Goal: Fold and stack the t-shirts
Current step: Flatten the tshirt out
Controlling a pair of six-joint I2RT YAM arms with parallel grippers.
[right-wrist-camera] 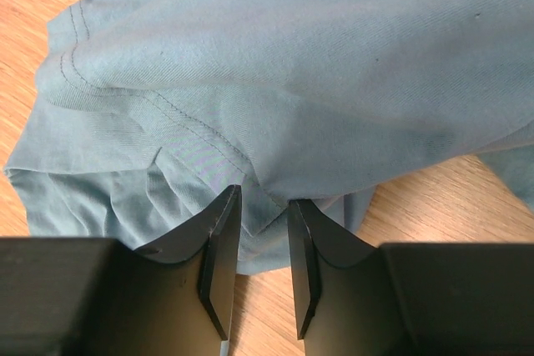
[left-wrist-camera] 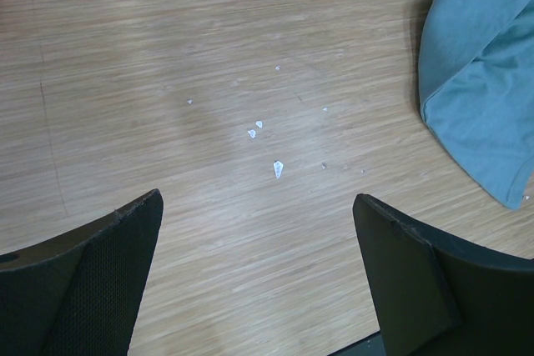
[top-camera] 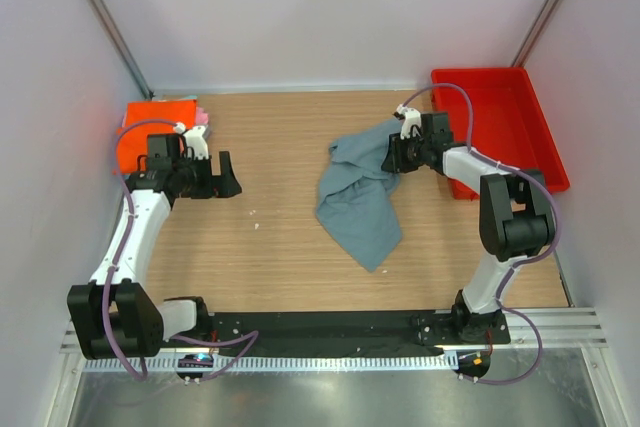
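Right hand [right-wrist-camera: 264, 199] astride fold of grey-blue t-shirt [right-wrist-camera: 317, 56]

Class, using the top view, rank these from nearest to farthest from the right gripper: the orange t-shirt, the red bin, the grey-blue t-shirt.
1. The grey-blue t-shirt, touching the right gripper, mid-table.
2. The red bin, just right of it.
3. The orange t-shirt, far-left corner.
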